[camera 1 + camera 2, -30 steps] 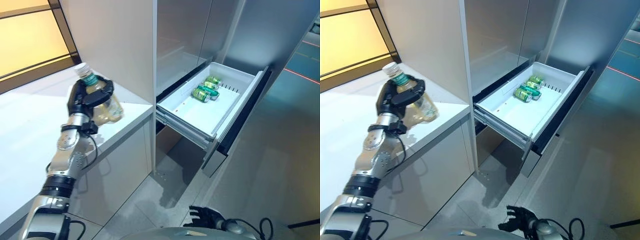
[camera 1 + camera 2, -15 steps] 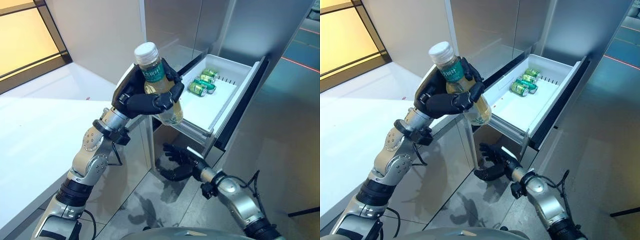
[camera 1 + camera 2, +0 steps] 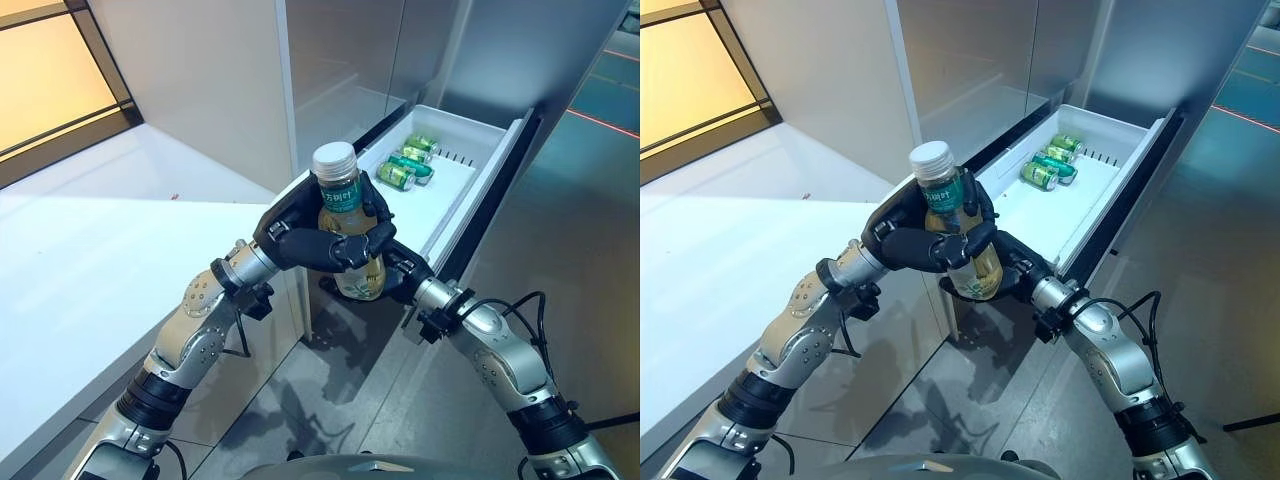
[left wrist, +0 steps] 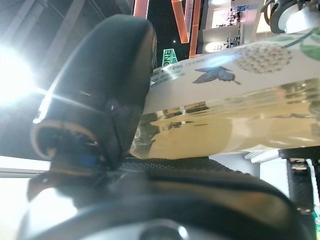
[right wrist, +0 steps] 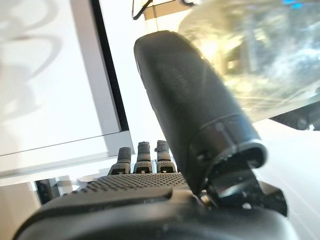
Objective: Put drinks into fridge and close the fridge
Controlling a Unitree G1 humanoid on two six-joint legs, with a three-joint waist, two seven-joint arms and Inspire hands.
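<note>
My left hand [image 3: 300,240] is shut on a clear bottle [image 3: 347,215] of yellowish drink with a white cap and a green label, and holds it upright in the air before the fridge. The left wrist view shows the bottle [image 4: 240,110] clamped under my thumb [image 4: 100,95]. My right hand [image 3: 403,272] is open just behind and under the bottle's base. In the right wrist view its thumb [image 5: 190,100] lies against the bottle [image 5: 255,55]. The white fridge drawer [image 3: 492,158] stands pulled open behind both hands, with green cans [image 3: 407,168] lying at its far end.
A white counter [image 3: 100,250] runs along the left. The steel fridge front [image 3: 340,60] rises above the drawer. Grey floor [image 3: 590,290] lies to the right of the open drawer.
My left hand has raised the bottle a little and brought it right, toward the drawer. My right hand has risen from near the floor to the bottle's base.
</note>
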